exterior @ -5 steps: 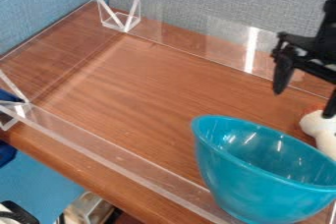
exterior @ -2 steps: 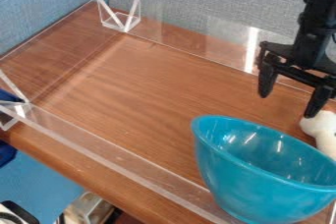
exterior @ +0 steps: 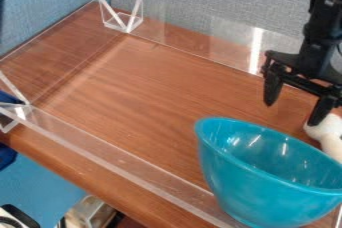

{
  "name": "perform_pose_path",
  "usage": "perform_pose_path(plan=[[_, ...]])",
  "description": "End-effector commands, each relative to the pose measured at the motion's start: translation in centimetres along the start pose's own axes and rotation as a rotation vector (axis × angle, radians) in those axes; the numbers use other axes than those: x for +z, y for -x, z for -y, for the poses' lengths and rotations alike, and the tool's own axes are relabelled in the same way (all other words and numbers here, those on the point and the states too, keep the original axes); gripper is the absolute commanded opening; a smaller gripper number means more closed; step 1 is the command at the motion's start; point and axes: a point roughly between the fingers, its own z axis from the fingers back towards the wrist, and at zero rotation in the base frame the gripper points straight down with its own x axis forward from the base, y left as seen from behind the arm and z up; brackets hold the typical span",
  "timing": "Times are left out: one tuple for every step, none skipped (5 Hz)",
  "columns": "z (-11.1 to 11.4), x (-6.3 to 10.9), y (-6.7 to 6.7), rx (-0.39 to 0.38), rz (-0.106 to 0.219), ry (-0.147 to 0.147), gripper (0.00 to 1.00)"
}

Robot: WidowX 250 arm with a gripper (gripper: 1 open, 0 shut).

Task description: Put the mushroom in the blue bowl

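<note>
**Open jaws above the mushroom, bowl at the near corner**

Camera view: A grey textured wall runs behind a reddish-brown wooden bench (exterior: 134,92), which is fenced by low clear acrylic walls (exterior: 80,137). Small clear triangular brackets (exterior: 122,17) brace the far corner of the fence at about 11 o'clock in the picture, and another bracket sits at the left edge near 9 o'clock. A little of the floor and some white items show below the bench edge at 7 o'clock, too blurred to name.

The blue bowl (exterior: 267,172) fills the 5 o'clock part of the picture. It is glossy turquoise, deep and round, standing upright on the bench close to the front acrylic wall, and its inside looks empty.

The mushroom (exterior: 325,126) lies at the right edge, near 3 o'clock, a small cream-white lump on the wood just beyond the bowl's rim, at about 1 o'clock from the bowl's centre. It is partly cut off by the picture edge.

The black gripper (exterior: 299,96) hangs from the arm at 2 o'clock, pointing straight down. Its jaws stand wide apart with nothing between them, and the right-hand finger reaches down just above the mushroom; whether it touches cannot be told.
</note>
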Motion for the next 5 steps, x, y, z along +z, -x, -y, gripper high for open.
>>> perform_pose_path(plan=[[0.9, 1.1, -1.1, -0.043, 0.056, 0.01, 1.0], [1.6, 0.9, -1.7, 0.018, 0.054, 0.009, 1.0], [2.3, 0.6, -2.4, 0.077, 0.054, 0.01, 1.0], [2.8, -0.2, -2.9, 0.104, 0.053, 0.011, 1.0], [3.2, -1.1, -3.3, 0.132, 0.05, 0.014, 1.0]])
